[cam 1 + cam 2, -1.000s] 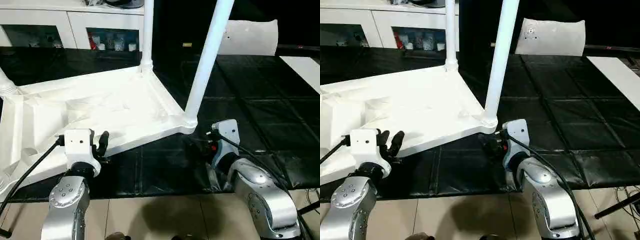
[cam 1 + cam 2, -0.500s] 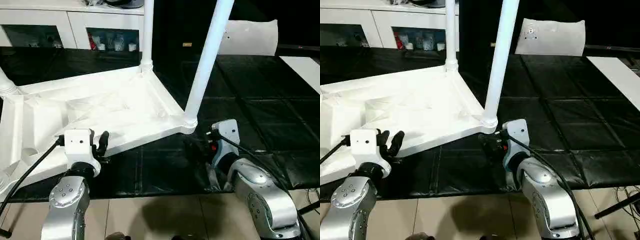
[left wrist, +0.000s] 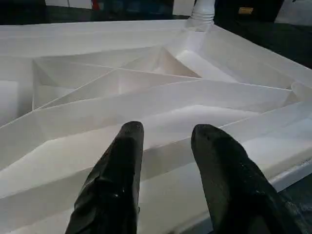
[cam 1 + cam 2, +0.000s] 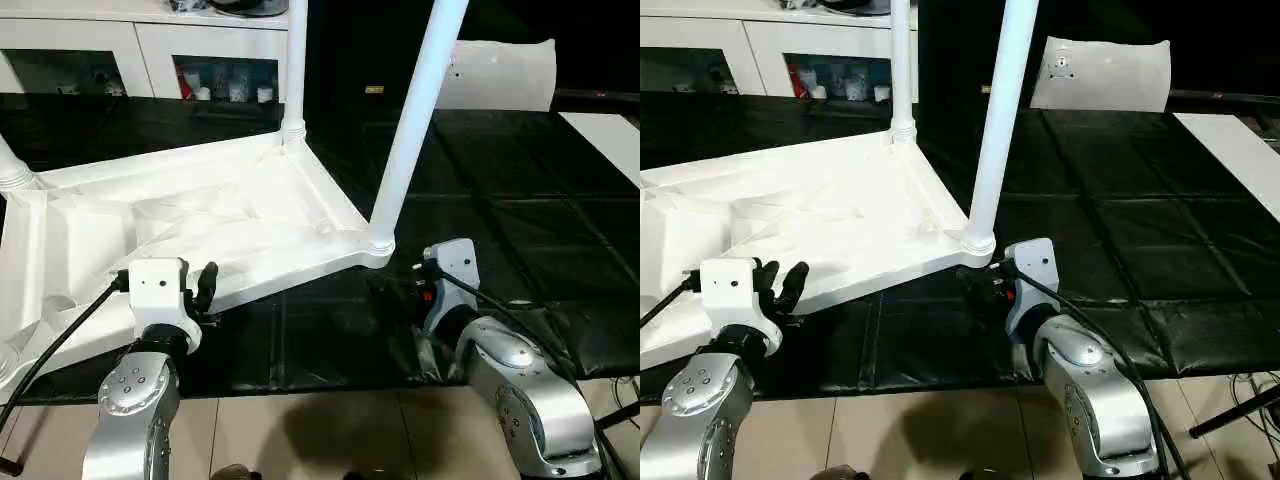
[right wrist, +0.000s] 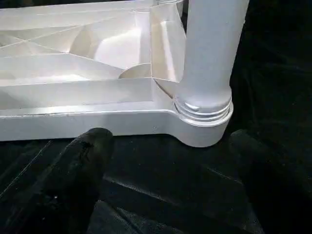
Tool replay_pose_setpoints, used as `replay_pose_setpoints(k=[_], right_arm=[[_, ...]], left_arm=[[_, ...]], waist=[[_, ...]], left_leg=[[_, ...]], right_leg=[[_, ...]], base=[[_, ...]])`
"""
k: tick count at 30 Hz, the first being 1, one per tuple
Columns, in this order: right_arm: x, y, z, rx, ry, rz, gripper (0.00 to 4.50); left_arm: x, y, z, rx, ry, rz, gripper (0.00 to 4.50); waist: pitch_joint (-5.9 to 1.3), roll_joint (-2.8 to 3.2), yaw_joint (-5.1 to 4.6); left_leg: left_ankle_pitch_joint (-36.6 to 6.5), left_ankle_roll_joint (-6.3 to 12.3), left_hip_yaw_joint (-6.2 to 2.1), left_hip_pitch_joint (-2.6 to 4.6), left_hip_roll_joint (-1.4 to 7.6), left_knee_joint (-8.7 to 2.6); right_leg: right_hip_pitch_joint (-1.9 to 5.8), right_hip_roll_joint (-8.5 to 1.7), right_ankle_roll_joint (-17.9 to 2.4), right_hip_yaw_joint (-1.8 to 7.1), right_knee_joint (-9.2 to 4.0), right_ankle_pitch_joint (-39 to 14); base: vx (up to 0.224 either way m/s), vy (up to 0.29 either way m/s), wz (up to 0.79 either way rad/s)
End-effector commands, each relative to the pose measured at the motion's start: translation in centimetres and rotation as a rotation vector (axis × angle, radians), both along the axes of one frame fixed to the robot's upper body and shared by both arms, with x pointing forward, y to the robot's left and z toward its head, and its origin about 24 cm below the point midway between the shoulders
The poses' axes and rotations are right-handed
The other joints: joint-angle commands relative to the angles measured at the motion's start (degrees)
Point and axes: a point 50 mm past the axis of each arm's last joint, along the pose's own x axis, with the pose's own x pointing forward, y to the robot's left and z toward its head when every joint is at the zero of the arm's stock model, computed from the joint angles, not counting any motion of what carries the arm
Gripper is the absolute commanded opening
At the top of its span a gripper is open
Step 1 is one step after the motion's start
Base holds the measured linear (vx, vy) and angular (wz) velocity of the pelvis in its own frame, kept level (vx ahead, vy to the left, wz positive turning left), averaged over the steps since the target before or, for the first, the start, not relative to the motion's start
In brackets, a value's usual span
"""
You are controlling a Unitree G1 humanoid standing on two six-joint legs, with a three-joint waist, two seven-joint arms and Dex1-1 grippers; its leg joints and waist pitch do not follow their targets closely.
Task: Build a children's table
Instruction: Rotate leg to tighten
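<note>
I noted the upturned table top (image 4: 200, 230) on the black-covered work table (image 4: 500, 200), its near-corner leg (image 4: 410, 120) standing upright just ahead of my right gripper (image 5: 165, 161), fingers wide apart, nearer than the part-open, empty left gripper (image 3: 165, 146).
</note>
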Motion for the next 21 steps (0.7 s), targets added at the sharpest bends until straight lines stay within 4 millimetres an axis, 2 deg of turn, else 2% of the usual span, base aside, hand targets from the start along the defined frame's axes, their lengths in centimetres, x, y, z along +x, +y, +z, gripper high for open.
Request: replay_pose_setpoints(k=[1,21], right_arm=[[0.15,-0.35,0.12,-0.002,0.002,-0.013,4.19],[0.15,-0.35,0.12,-0.002,0.002,-0.013,4.19]], left_arm=[[-0.05,-0.23,0.21,0.006,-0.005,-0.004,1.85],[-0.05,-0.23,0.21,0.006,-0.005,-0.004,1.85]], waist=[[-3.17,0.41,0.1],[-3.21,0.4,0.11]], left_leg=[[-16.49,0.01,-2.81,0.95,4.35,-4.5],[-16.22,0.01,-2.81,0.95,4.37,-4.46]], right_leg=[[1.65,-5.98,-2.45,4.3,-5.34,-22.44],[1.68,-5.95,-2.46,4.29,-5.28,-22.14]], base=[[0.0,0.0,0.0],[0.0,0.0,0.0]])
